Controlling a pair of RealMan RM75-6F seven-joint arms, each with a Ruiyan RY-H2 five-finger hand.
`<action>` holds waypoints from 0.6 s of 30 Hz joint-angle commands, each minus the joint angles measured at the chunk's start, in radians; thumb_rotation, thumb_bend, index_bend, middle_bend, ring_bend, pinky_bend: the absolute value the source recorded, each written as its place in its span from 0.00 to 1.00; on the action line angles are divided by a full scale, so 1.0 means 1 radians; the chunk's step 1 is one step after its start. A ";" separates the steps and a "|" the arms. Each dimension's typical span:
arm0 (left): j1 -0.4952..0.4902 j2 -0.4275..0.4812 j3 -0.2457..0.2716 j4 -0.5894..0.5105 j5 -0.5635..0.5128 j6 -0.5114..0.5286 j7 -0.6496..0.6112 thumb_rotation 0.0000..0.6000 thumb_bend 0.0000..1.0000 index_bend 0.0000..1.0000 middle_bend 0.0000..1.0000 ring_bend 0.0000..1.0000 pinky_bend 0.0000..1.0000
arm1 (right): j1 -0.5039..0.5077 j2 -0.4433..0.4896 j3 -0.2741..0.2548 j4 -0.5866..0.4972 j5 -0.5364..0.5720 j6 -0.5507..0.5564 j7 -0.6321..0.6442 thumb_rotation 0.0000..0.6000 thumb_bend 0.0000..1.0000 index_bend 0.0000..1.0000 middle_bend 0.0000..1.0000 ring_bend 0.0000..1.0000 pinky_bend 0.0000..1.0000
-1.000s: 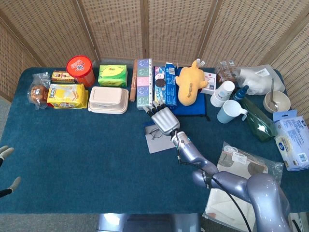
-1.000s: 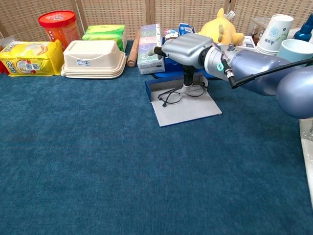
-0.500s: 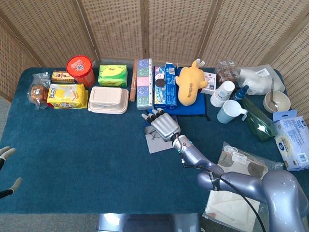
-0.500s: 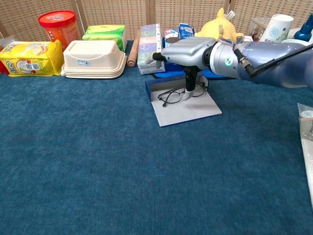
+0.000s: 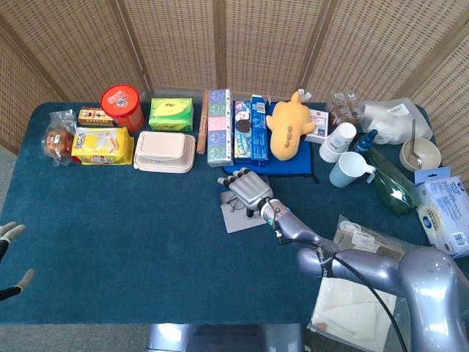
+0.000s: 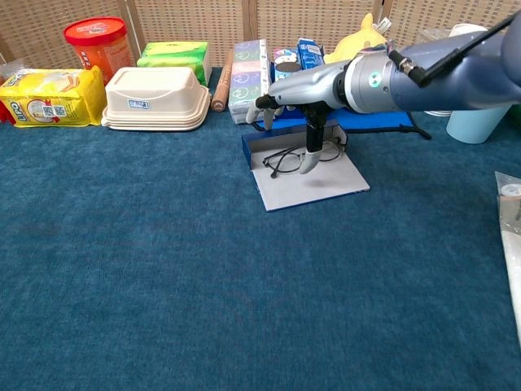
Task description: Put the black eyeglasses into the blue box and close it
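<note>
Black eyeglasses (image 6: 303, 156): thin wire frame, lying in the open blue box (image 6: 277, 175), mid-table. Judged light, fragile, springy; best taken at the bridge or a temple. Right hand (image 6: 303, 91) above them, thumb reaching down to the frame; firm hold cannot be told. Left hand (image 5: 10, 257) far left, fingers apart.

The right hand (image 6: 303, 91) has a smooth silver-grey shell and dark fingers (image 6: 313, 137) with pale tips. Its arm is glossy bluish-silver with a black cable alongside. A small teal mark sits at the wrist.
</note>
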 commanded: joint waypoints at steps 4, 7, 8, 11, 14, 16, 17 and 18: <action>-0.005 -0.004 -0.001 0.001 -0.002 -0.007 0.000 0.98 0.28 0.12 0.11 0.08 0.00 | 0.081 0.047 -0.060 -0.031 0.125 -0.023 -0.025 0.68 0.15 0.15 0.26 0.17 0.16; -0.005 -0.004 -0.001 0.003 -0.002 -0.008 -0.001 0.98 0.28 0.12 0.11 0.08 0.00 | 0.101 0.058 -0.084 -0.047 0.166 -0.014 -0.030 0.61 0.15 0.17 0.27 0.18 0.16; -0.006 -0.005 -0.001 0.003 -0.002 -0.008 -0.001 0.98 0.28 0.12 0.11 0.08 0.00 | 0.106 0.061 -0.091 -0.051 0.175 -0.011 -0.032 0.59 0.15 0.17 0.27 0.18 0.16; -0.008 -0.006 -0.001 0.007 0.000 -0.012 -0.005 0.98 0.28 0.12 0.11 0.08 0.00 | 0.129 0.077 -0.130 -0.073 0.228 0.010 -0.045 0.57 0.15 0.17 0.27 0.19 0.16; -0.010 -0.006 -0.002 0.009 0.001 -0.013 -0.009 0.98 0.28 0.12 0.11 0.08 0.00 | 0.147 0.090 -0.158 -0.092 0.268 0.027 -0.055 0.56 0.15 0.18 0.27 0.19 0.17; -0.011 -0.007 -0.002 0.010 0.002 -0.013 -0.011 0.98 0.28 0.12 0.10 0.08 0.00 | 0.156 0.097 -0.174 -0.102 0.290 0.040 -0.060 0.55 0.15 0.18 0.27 0.20 0.17; -0.012 -0.007 -0.002 0.010 0.003 -0.013 -0.012 0.98 0.28 0.11 0.10 0.08 0.00 | 0.161 0.101 -0.182 -0.107 0.302 0.045 -0.062 0.55 0.15 0.18 0.27 0.20 0.17; -0.012 -0.008 -0.002 0.011 0.004 -0.014 -0.013 0.98 0.28 0.11 0.10 0.08 0.00 | 0.165 0.107 -0.191 -0.114 0.316 0.053 -0.064 0.54 0.15 0.18 0.27 0.20 0.17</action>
